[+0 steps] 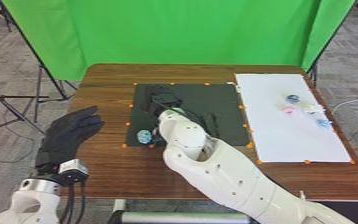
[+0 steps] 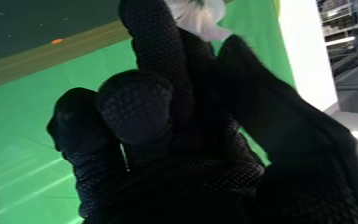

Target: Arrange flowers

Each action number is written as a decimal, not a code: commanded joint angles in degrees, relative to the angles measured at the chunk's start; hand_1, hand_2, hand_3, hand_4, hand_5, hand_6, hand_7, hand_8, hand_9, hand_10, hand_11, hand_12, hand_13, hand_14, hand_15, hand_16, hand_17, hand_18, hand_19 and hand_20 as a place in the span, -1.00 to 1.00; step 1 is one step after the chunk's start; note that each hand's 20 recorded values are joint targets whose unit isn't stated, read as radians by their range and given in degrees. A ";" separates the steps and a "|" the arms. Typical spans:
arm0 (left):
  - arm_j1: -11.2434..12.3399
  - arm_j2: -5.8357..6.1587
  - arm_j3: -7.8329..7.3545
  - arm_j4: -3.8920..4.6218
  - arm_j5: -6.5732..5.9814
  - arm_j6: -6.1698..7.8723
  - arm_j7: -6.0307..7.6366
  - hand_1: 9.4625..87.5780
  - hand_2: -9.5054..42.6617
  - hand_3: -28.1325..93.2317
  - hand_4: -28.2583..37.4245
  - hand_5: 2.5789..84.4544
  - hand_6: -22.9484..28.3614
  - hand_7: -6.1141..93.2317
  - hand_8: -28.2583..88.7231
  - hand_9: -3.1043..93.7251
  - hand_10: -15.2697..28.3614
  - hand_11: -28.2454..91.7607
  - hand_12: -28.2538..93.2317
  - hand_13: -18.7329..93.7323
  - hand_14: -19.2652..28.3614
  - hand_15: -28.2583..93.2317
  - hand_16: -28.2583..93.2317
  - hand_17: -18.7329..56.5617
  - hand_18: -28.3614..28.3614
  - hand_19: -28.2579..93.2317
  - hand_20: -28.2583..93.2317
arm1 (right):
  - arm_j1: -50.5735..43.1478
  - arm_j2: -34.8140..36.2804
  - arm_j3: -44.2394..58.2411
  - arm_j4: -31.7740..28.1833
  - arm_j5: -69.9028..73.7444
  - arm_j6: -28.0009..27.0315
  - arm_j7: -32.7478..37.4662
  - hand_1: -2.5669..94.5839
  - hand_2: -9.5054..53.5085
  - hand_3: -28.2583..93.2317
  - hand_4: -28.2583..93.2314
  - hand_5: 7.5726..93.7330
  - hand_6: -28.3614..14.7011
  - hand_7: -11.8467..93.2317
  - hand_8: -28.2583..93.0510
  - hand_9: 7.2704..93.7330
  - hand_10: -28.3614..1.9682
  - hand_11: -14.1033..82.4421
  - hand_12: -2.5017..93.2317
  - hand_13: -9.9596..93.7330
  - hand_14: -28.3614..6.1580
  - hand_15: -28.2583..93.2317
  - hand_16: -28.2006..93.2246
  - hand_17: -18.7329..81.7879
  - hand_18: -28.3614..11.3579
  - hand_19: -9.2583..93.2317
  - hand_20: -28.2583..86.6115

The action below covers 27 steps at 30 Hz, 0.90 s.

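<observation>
"Where's the R hand at?"

"The right hand [image 1: 162, 95] is over the dark mat [image 1: 206, 91], toward its far L corner, w/ the arm slanting in from the near R side."

"Got hold of anything?"

"Looks like a pale flower [image 2: 197, 19], tho' the view's tight, so approx. In the wrist view the right hand [image 2: 189, 182] has its thumb and a long finger brought close together at the tips, w/ the petals betw. them; the other fingers are partly curled."

"And the L one?"

"The left hand [image 1: 69, 135] is at the L edge of the table [image 1: 106, 82], fingers more or less straight, close together, nothing in them. Pointing fwd and a bit to the R."

"OK, and the rest of the flowers?"

"A small group on the white sheet [image 1: 291, 142], R side of the table. Dark blue flower [image 1: 293, 98] farthest back, pink flower [image 1: 288, 110] just nearer than that, white flower [image 1: 313, 107] to the R of the pink, and a light blue flower [image 1: 325, 123] nearest, by the sheet's R edge."

"What's that blue speckled piece [image 1: 144, 136]?"

"Can't say exactly; it's on the mat, near L corner, well apart from that group. There's a green backdrop [image 1: 180, 35] behind the table, btw."
</observation>
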 commanded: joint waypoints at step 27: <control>22.20 -2.23 -8.88 -4.66 -4.47 6.33 7.36 -0.55 -0.47 0.82 -0.75 0.01 0.40 -0.47 -0.70 -0.14 0.73 0.14 -0.35 -0.22 0.97 0.53 -0.77 -0.76 0.77 0.46 -0.43 | -0.79 9.29 3.10 -16.38 4.74 -14.52 -13.14 -0.47 -0.43 0.82 -0.98 0.42 0.10 -0.43 -0.73 0.49 -0.29 -0.15 -0.57 0.49 0.03 0.69 -0.21 0.20 -0.60 1.00 0.07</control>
